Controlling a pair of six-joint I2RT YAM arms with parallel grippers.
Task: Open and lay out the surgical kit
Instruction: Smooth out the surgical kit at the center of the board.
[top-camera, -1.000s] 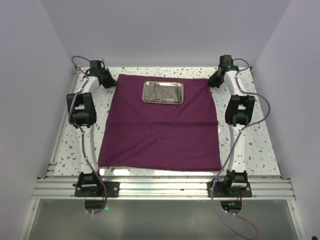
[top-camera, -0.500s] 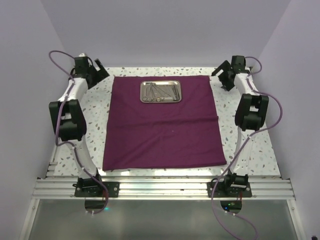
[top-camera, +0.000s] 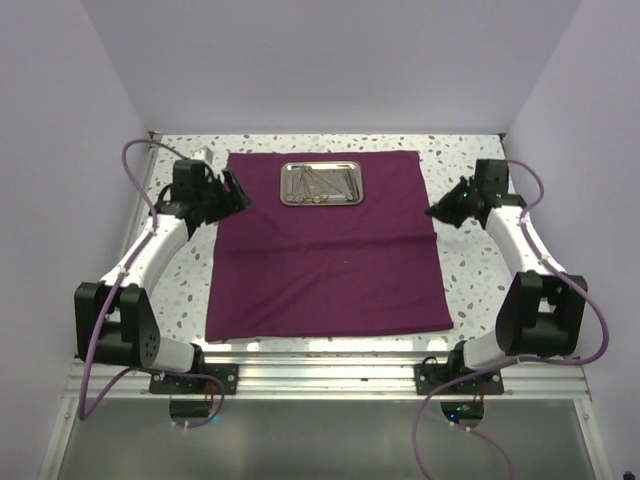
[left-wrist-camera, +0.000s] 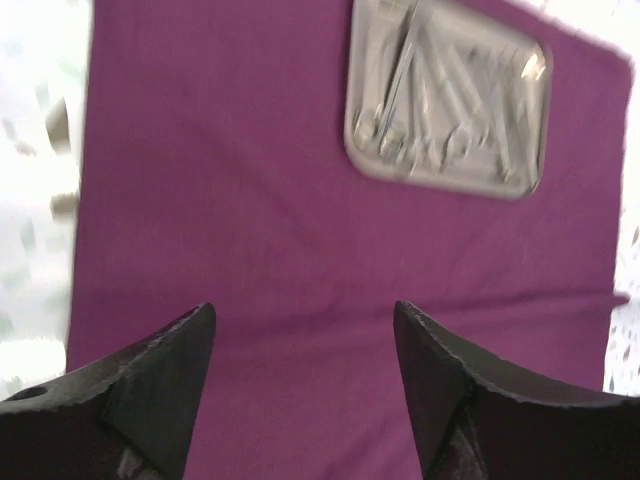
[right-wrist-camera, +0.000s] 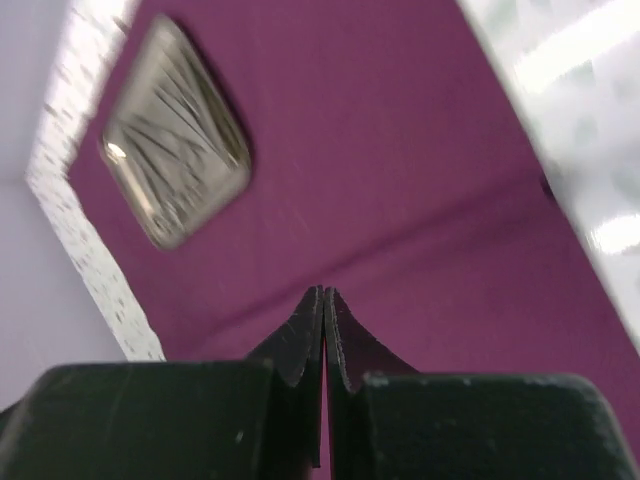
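Note:
The dark purple cloth (top-camera: 330, 250) of the surgical kit lies spread flat on the speckled table. A shiny steel tray (top-camera: 322, 184) with several thin silver instruments (left-wrist-camera: 440, 90) rests on its far middle part. My left gripper (top-camera: 238, 192) hovers over the cloth's far left edge, open with nothing between its fingers (left-wrist-camera: 160, 370). At the cloth's right edge my right gripper (top-camera: 434, 212) points inward, shut and empty, with its fingertips (right-wrist-camera: 324, 296) pressed together above the cloth (right-wrist-camera: 400, 180). The tray (right-wrist-camera: 175, 145) shows blurred in the right wrist view.
The speckled table (top-camera: 490, 290) shows bare strips left and right of the cloth. Lilac walls (top-camera: 60, 150) close in on the sides and back. An aluminium rail (top-camera: 330, 375) runs along the near edge, holding both arm bases.
Both arms have swung up and nearer, from the far corners to the cloth's side edges. Earlier the cloth shifted slightly with the tray. The left gripper now stands open and the right one shut.

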